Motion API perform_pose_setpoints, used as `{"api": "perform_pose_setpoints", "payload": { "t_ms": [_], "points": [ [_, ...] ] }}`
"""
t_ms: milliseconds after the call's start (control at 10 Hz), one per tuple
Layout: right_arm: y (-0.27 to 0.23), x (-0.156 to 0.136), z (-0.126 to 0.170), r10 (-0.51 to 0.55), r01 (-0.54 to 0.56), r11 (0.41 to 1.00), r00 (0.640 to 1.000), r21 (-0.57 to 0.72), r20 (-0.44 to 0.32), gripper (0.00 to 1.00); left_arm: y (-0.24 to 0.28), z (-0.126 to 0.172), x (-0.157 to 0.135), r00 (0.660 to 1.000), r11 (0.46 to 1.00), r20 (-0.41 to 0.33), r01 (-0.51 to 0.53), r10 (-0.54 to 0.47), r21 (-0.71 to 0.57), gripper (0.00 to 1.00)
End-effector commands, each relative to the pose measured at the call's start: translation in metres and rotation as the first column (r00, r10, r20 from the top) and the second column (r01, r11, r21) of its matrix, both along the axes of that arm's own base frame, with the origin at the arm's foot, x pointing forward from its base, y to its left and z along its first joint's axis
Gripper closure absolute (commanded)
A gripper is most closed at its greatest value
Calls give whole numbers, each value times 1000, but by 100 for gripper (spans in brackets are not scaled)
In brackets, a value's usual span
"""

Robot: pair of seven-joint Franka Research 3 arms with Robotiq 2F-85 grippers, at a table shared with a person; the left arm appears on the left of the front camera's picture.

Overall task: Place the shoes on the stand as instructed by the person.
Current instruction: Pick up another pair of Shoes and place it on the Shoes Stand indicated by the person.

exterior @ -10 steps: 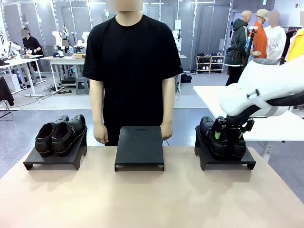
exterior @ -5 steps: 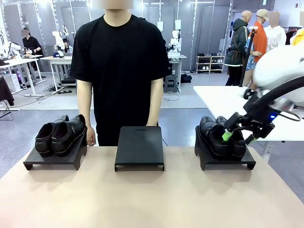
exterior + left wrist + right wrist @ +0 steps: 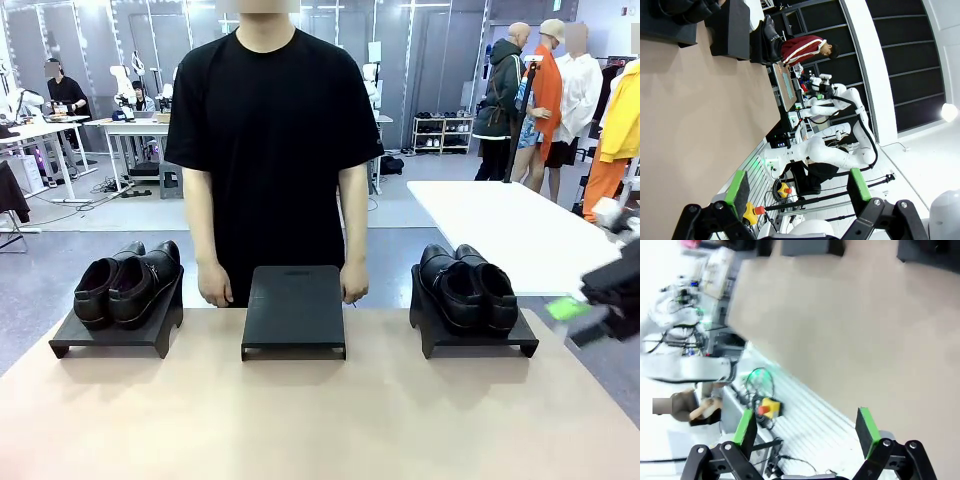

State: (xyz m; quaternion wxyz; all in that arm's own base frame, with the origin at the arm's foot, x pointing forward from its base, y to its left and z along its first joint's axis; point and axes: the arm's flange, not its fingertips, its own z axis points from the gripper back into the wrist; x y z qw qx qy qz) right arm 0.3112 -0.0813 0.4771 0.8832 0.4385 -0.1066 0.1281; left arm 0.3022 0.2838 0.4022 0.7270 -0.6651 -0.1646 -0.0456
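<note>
One pair of black shoes (image 3: 127, 288) rests on the left stand (image 3: 110, 338), and a second pair of shoes (image 3: 468, 288) rests on the right stand (image 3: 478, 342). Between them the middle stand (image 3: 293, 312) is bare. The person (image 3: 272, 130) stands behind it, both hands hanging at the table's far edge. My right gripper (image 3: 575, 320) is a blur at the right edge, away from the shoes. In the right wrist view the right gripper (image 3: 805, 427) is open and holds nothing. The left gripper (image 3: 797, 187) is open too, off the table's side, with a shoe (image 3: 771, 31) far off.
The tan table (image 3: 320, 420) lies in front of the stands. A white table (image 3: 500, 225) stands behind on the right. Beside the table in the left wrist view are a red emergency button (image 3: 784, 190) and other equipment.
My right arm has drawn back from the right-hand shoes to the picture's right edge, leaving the shoes on their stand. The person shifted slightly and stands with hands low.
</note>
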Motion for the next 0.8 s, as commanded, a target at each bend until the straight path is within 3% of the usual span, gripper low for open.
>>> {"api": "perform_pose_setpoints", "payload": {
  "t_ms": [0,400,600,700],
  "points": [
    [-26,-30,-26,9,-7,994,1000,105,-20,0,-2,0,-3,1000,1000,-2,-4,4,20,0],
    [-59,-66,-69,-68,78,960,997,268,-48,0,-2,0,-3,1000,1000,-2,-4,4,20,0],
    [-54,-70,-76,-97,108,959,994,262,-55,0,-2,0,-3,1000,1000,-2,-4,4,20,0],
    [-79,-58,-61,-73,90,966,994,243,-79,0,-2,0,-3,1000,1000,-2,-4,4,20,0]
  ]
}}
